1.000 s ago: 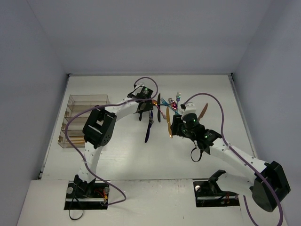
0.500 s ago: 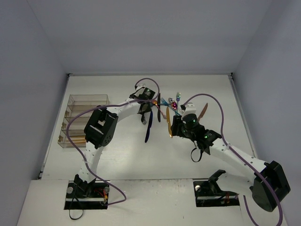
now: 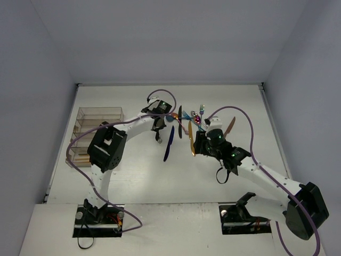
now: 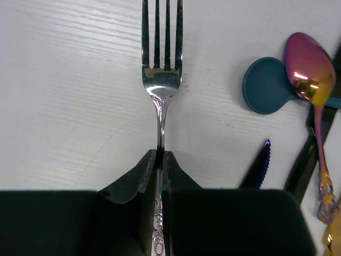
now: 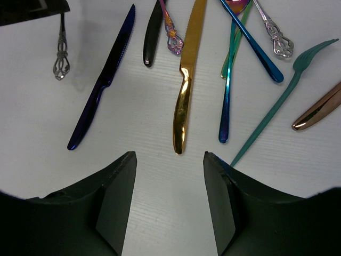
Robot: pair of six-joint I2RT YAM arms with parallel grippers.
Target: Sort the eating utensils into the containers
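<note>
The left gripper (image 4: 160, 156) pinches a slim silver metal fork with an ornamented handle (image 4: 161, 80). Its black fingers (image 4: 136, 178) are pressed together on the thin handle, a little below the tines. The fork points away from the wrist, above the white surface (image 3: 133, 176), just beside the other utensils. I cannot tell if it touches the surface.

The right gripper (image 5: 169, 157) holds nothing. Its fingers are spread wide above a gold serrated knife (image 5: 186, 80) and a dark blue knife (image 5: 104, 90).

The clear plastic tray with long compartments (image 3: 85, 114) stands at the left, well apart from the fork.

I judge the fork to be stiff and light, but smooth and slippery, so it may turn between the fingers. A hold near the middle of the handle seems best. It must lie lengthwise to enter a narrow compartment.
</note>
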